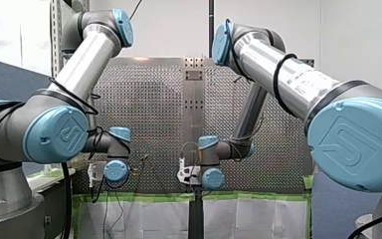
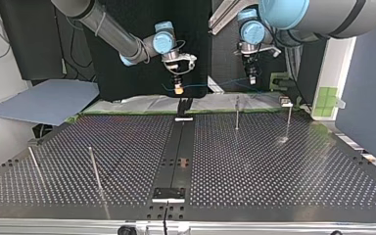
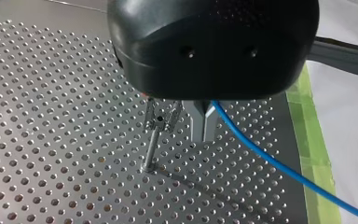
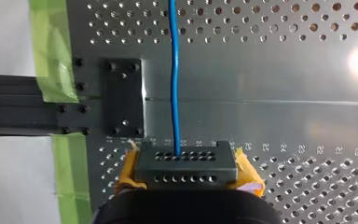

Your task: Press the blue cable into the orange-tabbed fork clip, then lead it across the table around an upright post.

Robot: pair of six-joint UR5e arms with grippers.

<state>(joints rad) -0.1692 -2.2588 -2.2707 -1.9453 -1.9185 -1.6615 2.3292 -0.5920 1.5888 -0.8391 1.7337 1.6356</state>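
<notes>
The blue cable (image 2: 214,88) hangs stretched between my two grippers above the table's far edge in the top view. My right gripper (image 2: 177,89), with yellow pads (image 4: 249,173), is shut on the cable (image 4: 175,84), which runs straight ahead of it. Just below it a bolted black plate lies on the centre strip; no orange tab shows. My left gripper (image 3: 204,125) has its metal fingers shut on the cable (image 3: 279,165), which trails off to one side. An upright post (image 3: 152,144) stands close beside those fingers.
Two thin posts (image 2: 236,113) (image 2: 289,120) rise at the top view's far right, and two leaning ones (image 2: 94,169) (image 2: 34,164) at its near left. Green tape (image 4: 51,51) lines the table's edge beside a bolted black plate (image 4: 123,98). A grey sheet (image 2: 49,100) lies off the table.
</notes>
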